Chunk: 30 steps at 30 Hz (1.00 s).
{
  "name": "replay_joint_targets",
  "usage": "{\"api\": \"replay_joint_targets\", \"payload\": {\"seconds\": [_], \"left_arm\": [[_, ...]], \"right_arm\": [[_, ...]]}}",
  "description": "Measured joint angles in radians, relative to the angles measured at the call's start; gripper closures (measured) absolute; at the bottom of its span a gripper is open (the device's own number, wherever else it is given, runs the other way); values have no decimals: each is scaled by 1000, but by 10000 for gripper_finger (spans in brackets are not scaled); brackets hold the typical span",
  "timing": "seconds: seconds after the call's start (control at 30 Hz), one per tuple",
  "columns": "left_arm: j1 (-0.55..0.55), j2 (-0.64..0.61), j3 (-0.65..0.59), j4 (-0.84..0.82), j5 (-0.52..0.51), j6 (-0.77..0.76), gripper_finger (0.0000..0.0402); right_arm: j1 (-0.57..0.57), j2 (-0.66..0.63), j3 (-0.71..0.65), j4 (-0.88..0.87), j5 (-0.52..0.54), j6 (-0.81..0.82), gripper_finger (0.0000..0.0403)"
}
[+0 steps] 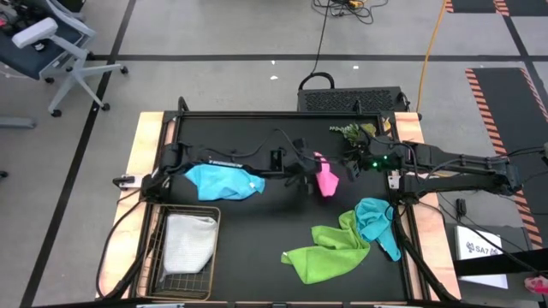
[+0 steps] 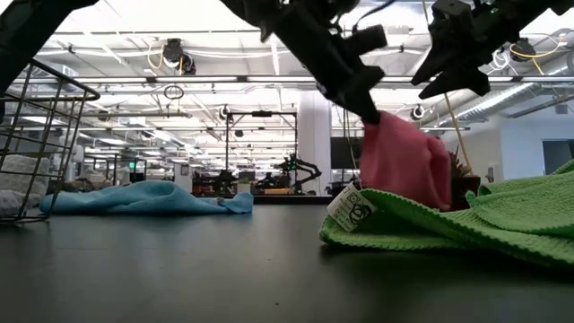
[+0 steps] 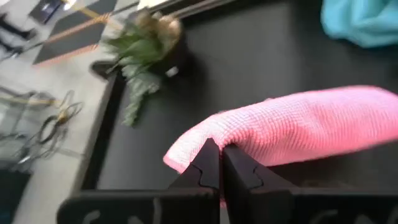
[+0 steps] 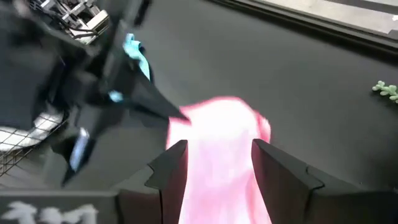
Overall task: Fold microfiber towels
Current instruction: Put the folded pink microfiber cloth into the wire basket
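While the left gripper pinches an edge of the pink towel with its fingers closed together, the cloth hangs lifted just right of centre in the high view. The right gripper, fingers spread apart, hovers just right of the pink cloth, holding nothing. The light blue towel lies crumpled left of centre. The grey-white towel sits in the wire basket at lower left. The lime green towel and teal towel overlap at lower right
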Motion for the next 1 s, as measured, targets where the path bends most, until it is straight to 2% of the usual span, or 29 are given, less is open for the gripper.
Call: {"api": "replay_joint_targets", "payload": {"seconds": [0.23, 0.47, 0.6, 0.7, 0.83, 1.0], "left_arm": [[-25, -165, 0, -97, -202, -9, 401], [-69, -400, 0, -358, -431, -162, 401], [-132, -531, 0, -590, -554, -351, 401], [-206, -614, 0, -778, -603, -529, 401], [-318, -694, 0, -977, -604, -772, 401], [-456, -732, 0, -1163, -603, -1032, 401]], "right_arm": [[0, -10, 0, 5, 0, -19, 234], [-1, -19, 0, 55, 2, -51, 234], [-1, -21, 0, 107, 3, -81, 234], [-1, -21, 0, 146, 4, -105, 234], [-5, -21, 0, 182, 4, -123, 234], [-30, -21, 0, 205, 4, -124, 234]]}}
